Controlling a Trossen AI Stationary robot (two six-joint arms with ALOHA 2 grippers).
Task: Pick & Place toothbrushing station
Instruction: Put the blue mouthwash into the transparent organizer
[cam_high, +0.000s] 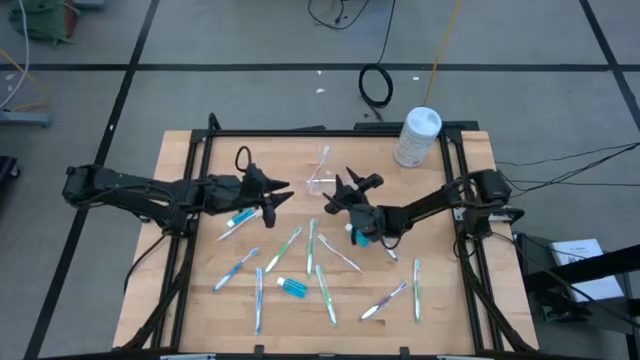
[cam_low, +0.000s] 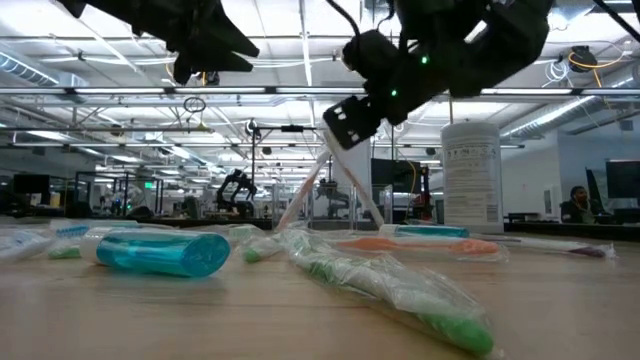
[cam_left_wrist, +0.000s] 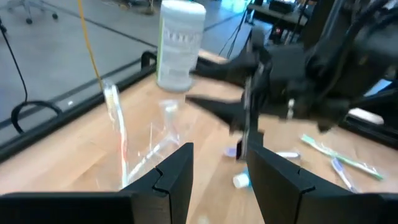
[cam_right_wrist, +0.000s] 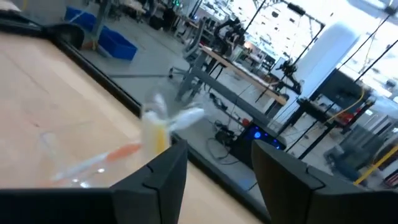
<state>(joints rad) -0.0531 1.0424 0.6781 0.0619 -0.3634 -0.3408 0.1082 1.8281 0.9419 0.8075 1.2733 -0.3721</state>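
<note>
Right gripper (cam_high: 345, 189) hangs over table (cam_high: 180, 290) w/ jaws spread, holding nothing; clear cup (cam_high: 321, 181) w/ a toothbrush (cam_high: 324, 158) in it sits just ahead of its tips. Left gripper (cam_high: 277, 192) also parted & empty, facing cup from opposite side. More toothbrushes (cam_high: 323, 292) & blue tube (cam_high: 293, 289) lie toward table's front.

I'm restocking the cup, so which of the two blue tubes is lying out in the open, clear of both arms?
The blue tube near the table's front, among the loose toothbrushes. The other blue tube lies just below the left gripper, partly shadowed by that arm.
</note>
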